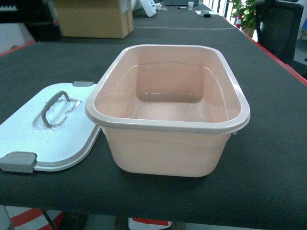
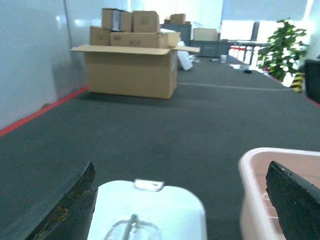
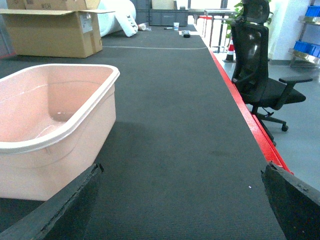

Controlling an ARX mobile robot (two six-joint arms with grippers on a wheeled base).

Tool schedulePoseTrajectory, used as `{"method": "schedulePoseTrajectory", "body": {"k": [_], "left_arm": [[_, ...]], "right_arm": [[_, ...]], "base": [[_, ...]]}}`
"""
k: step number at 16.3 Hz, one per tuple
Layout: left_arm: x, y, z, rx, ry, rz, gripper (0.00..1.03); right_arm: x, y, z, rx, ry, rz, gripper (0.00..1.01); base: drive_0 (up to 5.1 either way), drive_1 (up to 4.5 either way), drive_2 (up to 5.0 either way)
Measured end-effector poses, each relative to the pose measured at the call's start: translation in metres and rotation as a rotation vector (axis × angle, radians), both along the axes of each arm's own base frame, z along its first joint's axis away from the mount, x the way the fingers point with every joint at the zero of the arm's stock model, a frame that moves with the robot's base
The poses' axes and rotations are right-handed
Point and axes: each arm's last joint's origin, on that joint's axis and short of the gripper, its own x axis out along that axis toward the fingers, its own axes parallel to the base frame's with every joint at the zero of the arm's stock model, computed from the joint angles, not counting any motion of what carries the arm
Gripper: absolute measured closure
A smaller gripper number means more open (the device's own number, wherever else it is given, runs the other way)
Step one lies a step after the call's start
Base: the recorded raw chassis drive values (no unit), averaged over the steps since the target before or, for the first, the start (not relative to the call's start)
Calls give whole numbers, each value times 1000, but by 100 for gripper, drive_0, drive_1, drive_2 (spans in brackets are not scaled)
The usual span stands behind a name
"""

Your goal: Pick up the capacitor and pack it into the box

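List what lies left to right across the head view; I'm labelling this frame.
White lid with its grey handle → pale pink box, open and empty → black office chair at the far right.

Both the left gripper [image 2: 182, 200] and right gripper [image 3: 182, 200] gape wide.

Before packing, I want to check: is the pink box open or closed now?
Open. The box has no cover on it and its bare inside shows. The white lid lies flat on the table beside it, handle up.
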Motion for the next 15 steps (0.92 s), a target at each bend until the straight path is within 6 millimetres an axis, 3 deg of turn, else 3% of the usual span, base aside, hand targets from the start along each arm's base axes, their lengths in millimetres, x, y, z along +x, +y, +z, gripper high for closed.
{"method": "schedulePoseTrajectory", "body": {"k": [2,5,10,12,13,15], "left_arm": [[16,38,-27,14,101,57,5],[63,67,-72,47,229,108,5],[110,76,-125,78,428,16,5],[119,75,-132,82,477,-24,5],[120,75,-136,87,500,-33,9],[120,74,-138,88,533,-34,30]], "right_arm": [[0,0,0,0,0,0,3],[0,0,0,0,0,0,3],[0,0,0,0,0,0,3],[0,0,0,0,0,0,3],[0,0,0,0,0,0,3],[0,0,0,0,0,0,3]], "base": [[0,0,0],[0,0,0],[0,0,0],[0,0,0],[0,0,0],[0,0,0]]}}
